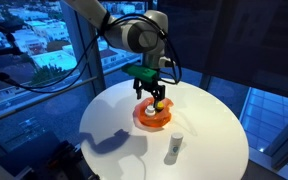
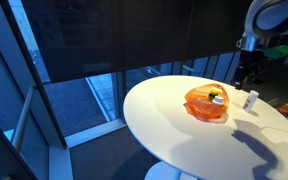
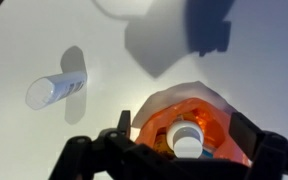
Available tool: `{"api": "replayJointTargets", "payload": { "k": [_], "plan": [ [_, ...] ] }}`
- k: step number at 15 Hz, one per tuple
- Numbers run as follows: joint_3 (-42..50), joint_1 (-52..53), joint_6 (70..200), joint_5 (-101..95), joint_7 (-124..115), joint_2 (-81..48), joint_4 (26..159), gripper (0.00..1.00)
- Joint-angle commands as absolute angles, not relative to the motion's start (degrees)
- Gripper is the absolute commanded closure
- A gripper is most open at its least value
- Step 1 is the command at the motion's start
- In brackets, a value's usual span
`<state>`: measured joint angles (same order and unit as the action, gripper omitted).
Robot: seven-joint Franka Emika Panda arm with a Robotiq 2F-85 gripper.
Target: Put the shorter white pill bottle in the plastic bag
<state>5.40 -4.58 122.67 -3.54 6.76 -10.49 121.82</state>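
The shorter white pill bottle sits inside the orange-red plastic bag, cap toward the wrist camera. It shows as a small white spot in the bag in an exterior view. The bag lies near the middle of the round white table in both exterior views. My gripper hovers well above the table, off to one side of the bag. Its fingers stand wide apart and do not touch the bottle. The gripper is open.
The taller, slimmer white bottle stands on the white table beside the bag. The table's round edge drops off on all sides. Large windows surround the scene.
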Motion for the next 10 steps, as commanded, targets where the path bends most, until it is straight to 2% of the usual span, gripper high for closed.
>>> {"api": "replayJointTargets", "payload": {
  "k": [1,10],
  "plan": [
    [5.6,-5.0,116.4,-4.7,5.8,-5.5,122.1,0.0],
    [5.4,-4.7,105.5,-5.2,2.2,2.2,120.3,0.0]
  ]
}}
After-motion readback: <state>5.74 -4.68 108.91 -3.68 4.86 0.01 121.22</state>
